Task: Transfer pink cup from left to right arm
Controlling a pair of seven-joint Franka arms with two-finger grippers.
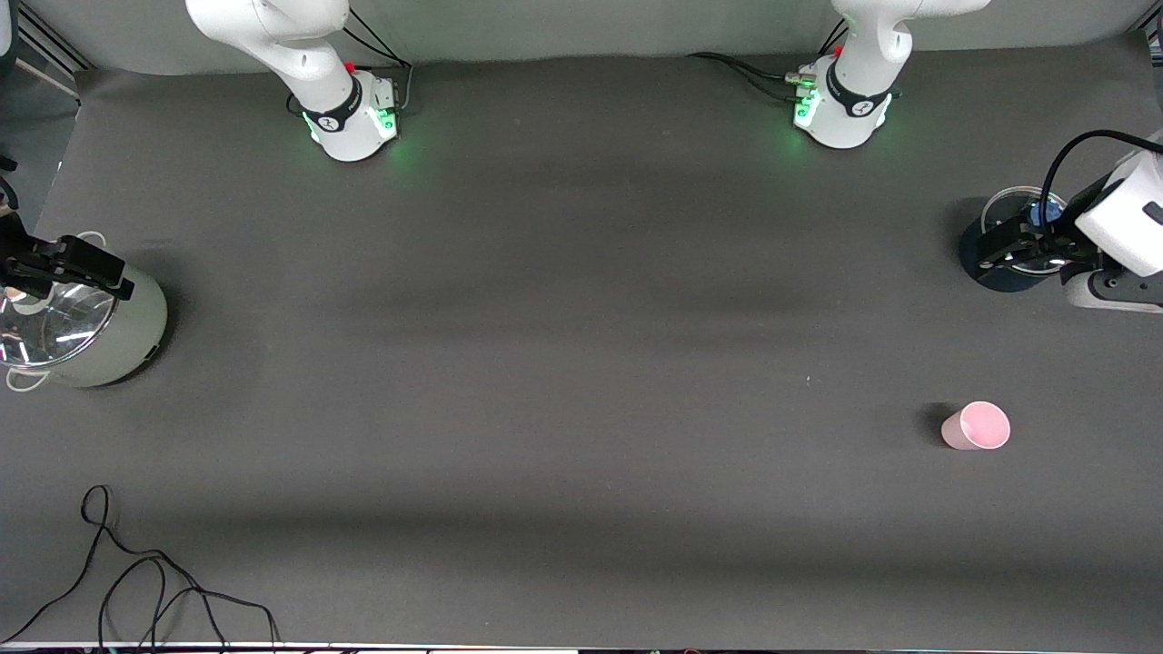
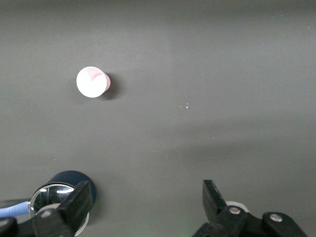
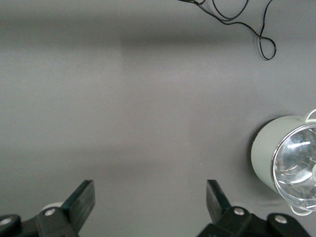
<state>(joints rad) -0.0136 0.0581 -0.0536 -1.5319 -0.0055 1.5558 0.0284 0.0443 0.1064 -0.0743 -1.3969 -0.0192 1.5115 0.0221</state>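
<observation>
The task stands at its opening step; the pink cup sits upright on the table toward the left arm's end, untouched, nearer the front camera than the dark blue pot. The left gripper hovers over that pot, fingers spread wide, holding nothing. The right gripper waits over the pale green pot, equally wide and empty. The next move likely requires the left gripper to travel over the cup, descend and close on its wall.

Dark grey table, black cable at near edge.
</observation>
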